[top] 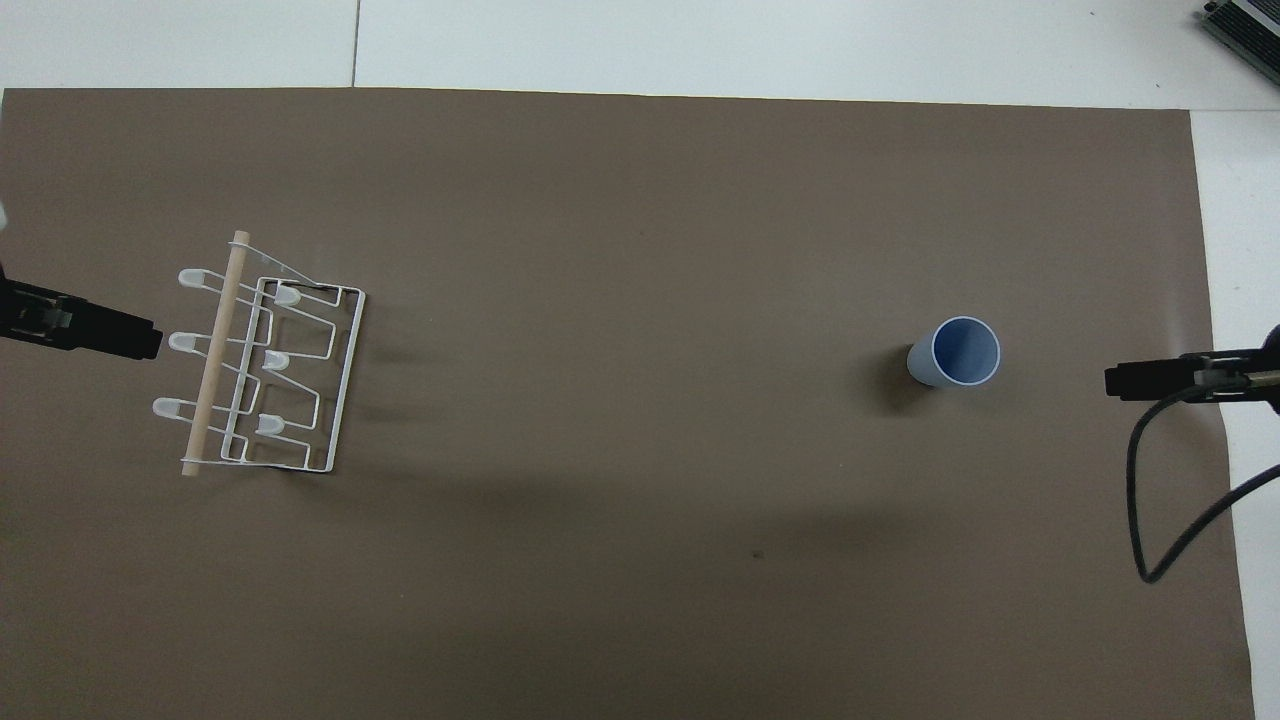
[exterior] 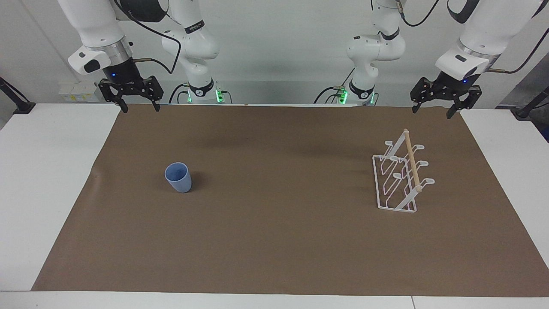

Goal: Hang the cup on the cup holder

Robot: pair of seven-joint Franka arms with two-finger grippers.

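Above, at the side edge of the brown mat (exterior: 274, 240), the right gripper (exterior: 136, 107) hangs in the air with its two fingers spread apart and nothing between them; it is near the middle of the mat's side at the right arm's end of the table, well apart from the cup (exterior: 178, 177). The left gripper (exterior: 433, 110) hangs likewise at the left arm's end, fingers apart and empty, over the mat's side edge, about level with the cup holder (exterior: 399, 180); this arm appears to wait. The cup stands upright on the mat, mouth up, toward the right arm's end, with bare mat all around it. It is a small handleless tumbler that narrows toward its base, and it looks like thin plastic: probably light, fairly stiff, not fragile, but smooth enough to slip and easy to knock over with a stray finger. A grip across the wall just below the rim, where the cup is widest, would likely hold best, since the taper would let a lower grip slide downward; a squeeze should be moderate so that the wall does not flex. The cup holder rests toward the left arm's end, well apart from the cup: a white wire frame with slanted prongs ending in flat tips and a wooden dowel (exterior: 412, 162) along its top. It also looks light, so a cup pushed hard onto a prong might shift the frame. To hang, the cup must be turned mouth down over one prong, which has not yet begun.
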